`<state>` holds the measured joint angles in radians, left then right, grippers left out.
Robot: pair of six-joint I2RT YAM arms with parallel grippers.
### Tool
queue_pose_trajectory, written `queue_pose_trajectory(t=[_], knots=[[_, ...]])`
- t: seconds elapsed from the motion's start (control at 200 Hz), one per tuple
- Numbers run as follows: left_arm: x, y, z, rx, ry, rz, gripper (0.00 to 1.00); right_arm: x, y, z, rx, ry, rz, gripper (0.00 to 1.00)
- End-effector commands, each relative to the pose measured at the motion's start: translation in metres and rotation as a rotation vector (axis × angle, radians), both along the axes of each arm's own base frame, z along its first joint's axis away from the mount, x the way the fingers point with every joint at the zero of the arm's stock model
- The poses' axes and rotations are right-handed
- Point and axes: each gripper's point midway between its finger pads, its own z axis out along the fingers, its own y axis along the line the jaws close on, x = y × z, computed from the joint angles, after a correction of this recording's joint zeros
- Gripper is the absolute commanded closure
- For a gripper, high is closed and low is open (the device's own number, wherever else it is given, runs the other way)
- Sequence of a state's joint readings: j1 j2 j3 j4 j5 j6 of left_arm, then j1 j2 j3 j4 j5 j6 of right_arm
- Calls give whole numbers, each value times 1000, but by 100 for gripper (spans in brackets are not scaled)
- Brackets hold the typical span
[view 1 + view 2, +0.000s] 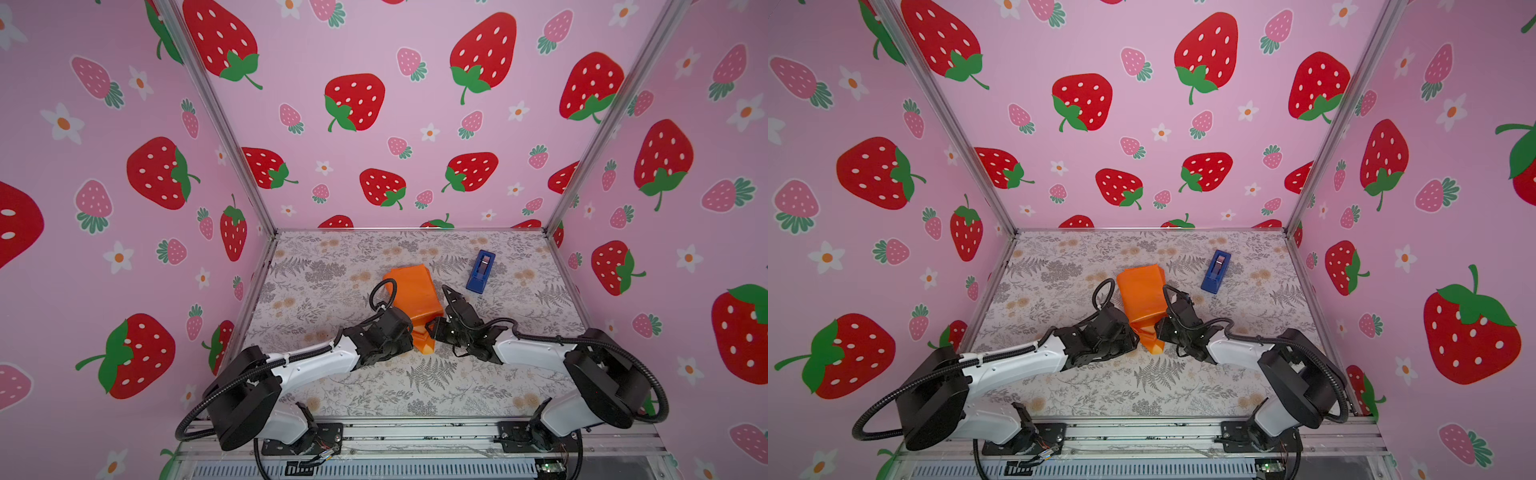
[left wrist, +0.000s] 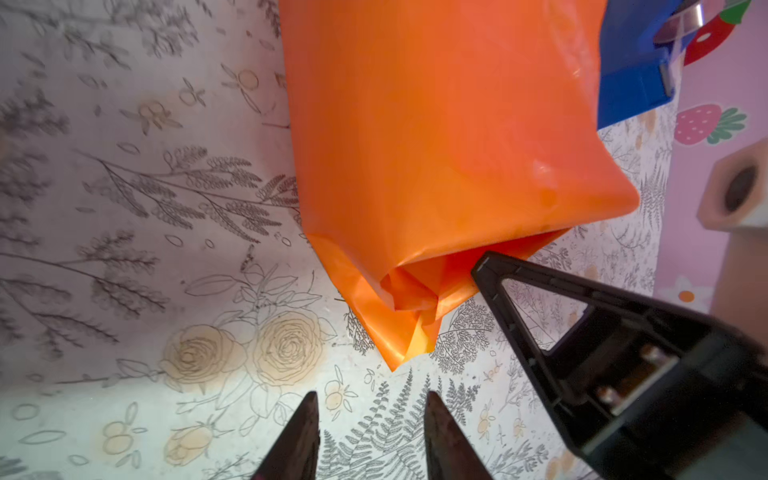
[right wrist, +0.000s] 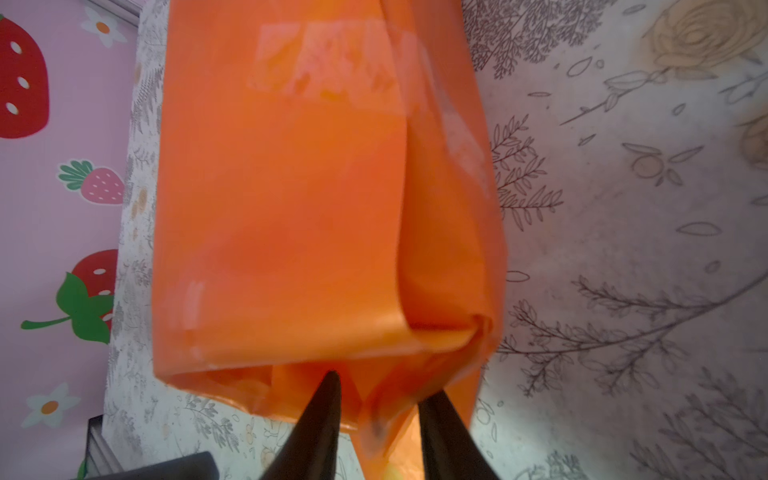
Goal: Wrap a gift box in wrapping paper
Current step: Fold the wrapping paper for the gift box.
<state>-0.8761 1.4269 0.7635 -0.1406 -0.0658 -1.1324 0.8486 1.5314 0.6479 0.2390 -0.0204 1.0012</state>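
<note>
Sitting centred on the table (image 1: 316, 299), in a top view: wrapping paper (image 1: 411, 293) tubed round the gift box, which is hidden; near end loosely folded.
Left wrist: left gripper (image 2: 370, 399) parted, empty, short of that end.
Right wrist: right gripper (image 3: 384, 384) parted, straddling the end flap, not clamped.
Handling: likely thin, glossy, slippery, easily creased; pinch the flap's edge.

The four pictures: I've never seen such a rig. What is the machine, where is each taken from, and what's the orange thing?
Two robot arms work on a floral-covered table. Two pictures look down from overhead; two come from cameras on the wrists. The orange thing is wrapping paper folded into a parcel; no box shows. A blue tape dispenser lies nearby. The left gripper is open and empty. The right gripper straddles the paper's folded end; whether it pinches is unclear.
</note>
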Motion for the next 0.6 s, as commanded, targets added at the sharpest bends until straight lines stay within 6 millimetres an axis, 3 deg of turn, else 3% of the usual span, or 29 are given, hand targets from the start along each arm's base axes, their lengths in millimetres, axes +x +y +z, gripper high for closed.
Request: queue_pose_trajectory(t=[0.0, 0.165, 0.26, 0.415, 0.595], knots=[[13, -16, 13, -108, 1, 104, 61, 5, 4, -1, 5, -6, -9, 69], [20, -17, 9, -128, -2, 157, 64, 3, 8, 2, 32, -1, -6, 89], [24, -22, 9, -139, -4, 159, 66, -1, 8, 3, 54, 11, -5, 95], [25, -21, 4, -128, 9, 183, 67, -10, 13, 5, 81, 29, 9, 98], [27, -4, -3, -55, 7, 233, 68, -17, 17, 8, 96, 34, 15, 98]])
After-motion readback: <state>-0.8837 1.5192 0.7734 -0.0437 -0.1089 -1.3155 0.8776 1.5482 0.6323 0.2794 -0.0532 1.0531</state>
